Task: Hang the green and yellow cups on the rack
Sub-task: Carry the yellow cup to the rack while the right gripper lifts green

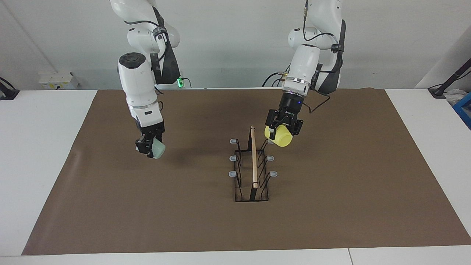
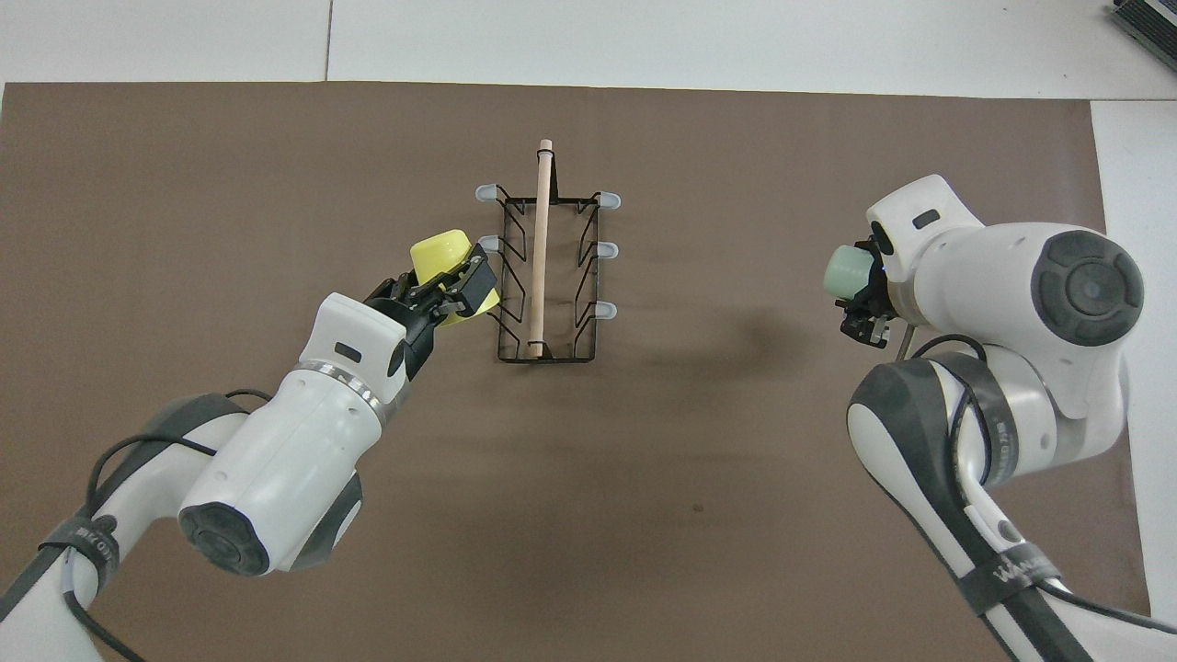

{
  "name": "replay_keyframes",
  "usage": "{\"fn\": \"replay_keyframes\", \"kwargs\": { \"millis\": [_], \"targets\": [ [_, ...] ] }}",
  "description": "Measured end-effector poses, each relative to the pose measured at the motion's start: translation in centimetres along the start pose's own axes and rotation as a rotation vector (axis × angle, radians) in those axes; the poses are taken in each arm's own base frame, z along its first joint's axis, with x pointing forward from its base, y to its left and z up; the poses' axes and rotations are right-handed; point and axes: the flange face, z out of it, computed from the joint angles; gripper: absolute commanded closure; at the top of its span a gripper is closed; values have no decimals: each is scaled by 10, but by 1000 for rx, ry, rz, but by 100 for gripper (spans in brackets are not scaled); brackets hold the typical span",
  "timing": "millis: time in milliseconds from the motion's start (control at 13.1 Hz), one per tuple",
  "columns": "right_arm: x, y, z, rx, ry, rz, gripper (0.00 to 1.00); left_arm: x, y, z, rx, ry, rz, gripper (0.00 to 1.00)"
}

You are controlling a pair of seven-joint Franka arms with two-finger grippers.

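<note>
The black wire rack (image 1: 253, 173) with a wooden rod on top stands in the middle of the brown mat; it also shows in the overhead view (image 2: 542, 276). My left gripper (image 1: 283, 129) is shut on the yellow cup (image 1: 281, 137), held tilted in the air at the rack's prong nearest the robots on the left arm's side; whether cup and prong touch I cannot tell. In the overhead view the left gripper (image 2: 448, 287) and yellow cup (image 2: 439, 253) hide that prong. My right gripper (image 1: 149, 145) is shut on the mint green cup (image 1: 159, 150) above the mat, apart from the rack; the overhead view also shows this gripper (image 2: 864, 296) and cup (image 2: 846, 269).
The brown mat (image 1: 349, 202) covers most of the white table (image 1: 36, 147). A white box (image 1: 59, 80) sits at the table's edge by the right arm's base. A blue object (image 1: 464, 110) lies at the left arm's end.
</note>
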Motion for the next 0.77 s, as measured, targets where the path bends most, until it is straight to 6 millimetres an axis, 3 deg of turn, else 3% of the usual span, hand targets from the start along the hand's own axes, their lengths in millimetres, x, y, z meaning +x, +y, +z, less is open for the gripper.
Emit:
{"fn": "replay_keyframes", "kwargs": {
  "millis": [306, 766],
  "targets": [
    [7, -2, -22, 48, 169, 102, 45, -7, -6, 1, -41, 21, 15, 100],
    [33, -15, -44, 130, 438, 183, 45, -5, -12, 2, -35, 21, 56, 100]
  ]
}}
